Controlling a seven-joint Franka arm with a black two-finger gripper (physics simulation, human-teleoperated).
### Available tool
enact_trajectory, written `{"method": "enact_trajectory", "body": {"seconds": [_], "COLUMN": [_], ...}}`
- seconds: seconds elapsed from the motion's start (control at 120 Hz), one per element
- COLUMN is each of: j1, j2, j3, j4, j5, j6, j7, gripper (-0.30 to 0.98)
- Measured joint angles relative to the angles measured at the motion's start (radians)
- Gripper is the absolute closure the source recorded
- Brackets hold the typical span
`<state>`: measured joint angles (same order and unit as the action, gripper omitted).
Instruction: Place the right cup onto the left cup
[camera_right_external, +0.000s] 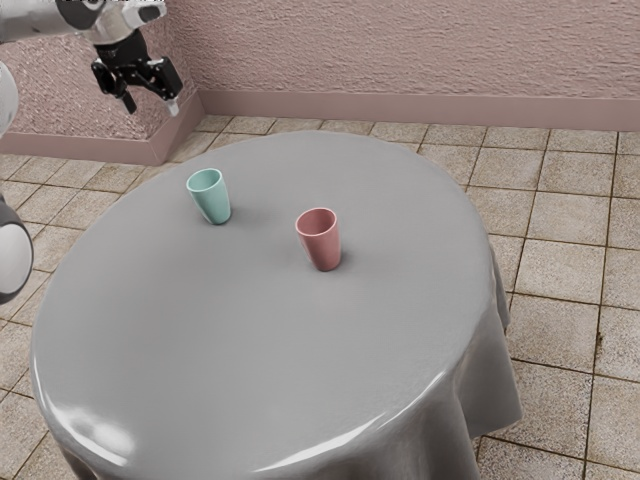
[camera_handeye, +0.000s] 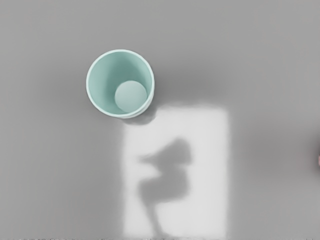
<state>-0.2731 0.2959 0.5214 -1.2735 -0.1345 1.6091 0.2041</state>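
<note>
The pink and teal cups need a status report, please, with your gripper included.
Gripper open, holding nothing. Pink cup and teal cup upright, apart on the table, not yet stacked. No obstruction seen.

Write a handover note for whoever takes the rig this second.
Gripper: raised, jaws apart and empty.
Cups: teal one upright on the table, toward the exterior view's left; pink one upright, toward the exterior view's right. They stand apart, mouths up.
Done: no stacking; neither cup is held.
Left: grasp the right cup, lift it, set it onto the left cup, release. By the exterior view, right is probably pink and left teal; confirm that before grasping.
</note>
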Motion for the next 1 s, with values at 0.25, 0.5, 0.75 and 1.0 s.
{"method": "enact_trajectory", "body": {"seconds": [0.25,0.5,0.75,1.0], "j1": [-0.064,-0.105,-0.192,-0.203], "j2": [0.021,0.144,0.145,0.152], "j3": [-0.025,-0.196,-0.212,-0.246], "j4": [-0.008,0.011,-0.160,-0.242], "j5": [0.012,0.012,-0.063,-0.079], "j6": [0.008,0.097,0.197,0.301], "j7": [0.036,0.007,-0.121,-0.244], "gripper": [0.02,0.02,0.02,0.02]}}
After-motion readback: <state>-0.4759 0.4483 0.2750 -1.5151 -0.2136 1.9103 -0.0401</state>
